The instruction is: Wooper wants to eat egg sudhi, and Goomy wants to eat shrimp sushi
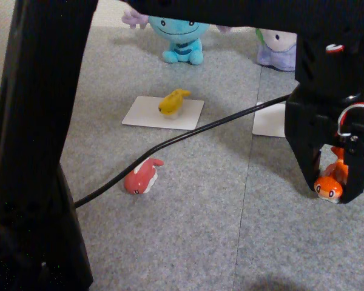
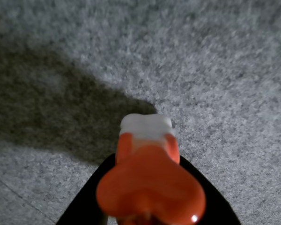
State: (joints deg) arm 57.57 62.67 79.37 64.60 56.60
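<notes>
Wooper [image 1: 181,33], a light blue plush, sits at the back of the grey carpet, and lilac Goomy [image 1: 278,47] sits to its right, partly hidden by the arm. The yellow egg sudhi [image 1: 173,101] rests on a white card [image 1: 147,114] in front of Wooper. At the right of the other view, my black gripper [image 1: 329,187] is shut on the orange shrimp sushi [image 1: 329,187], holding it just above or at the carpet. In the wrist view the shrimp sushi [image 2: 150,180] fills the lower middle between the black jaws, its white underside pointing away.
A red fish figure [image 1: 141,177] lies on the carpet at centre left. A black cable [image 1: 188,134] hangs above the floor. A second white card [image 1: 269,120] lies before Goomy, partly behind the gripper. The arm's black base [image 1: 36,182] blocks the left side.
</notes>
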